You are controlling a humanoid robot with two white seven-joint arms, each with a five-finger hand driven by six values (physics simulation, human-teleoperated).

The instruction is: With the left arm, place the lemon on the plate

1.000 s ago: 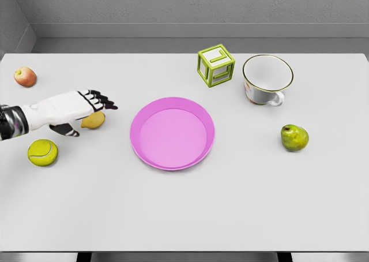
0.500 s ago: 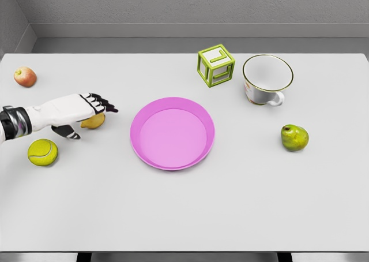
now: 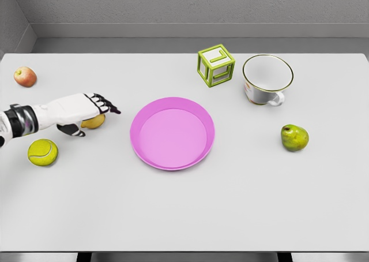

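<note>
The lemon point(image 3: 94, 122) lay on the white table point(image 3: 184, 204), left of the pink plate point(image 3: 172, 133) and apart from it, mostly covered by the left hand point(image 3: 81, 109). The hand was over the lemon with the fingers point(image 3: 106, 104) stretched toward the plate and the thumb point(image 3: 72, 130) bent down beside the fruit; I could not tell if the hand really gripped the lemon or only lay upon it. Near the forearm, toward the front, was a tennis ball point(image 3: 42, 152), and a red apple point(image 3: 25, 76) stood far at the back left. Behind the plate stood a green frame cube point(image 3: 216, 66) and a white cup point(image 3: 266, 79) side by side, and a green pear point(image 3: 294, 137) was right of the plate
</note>
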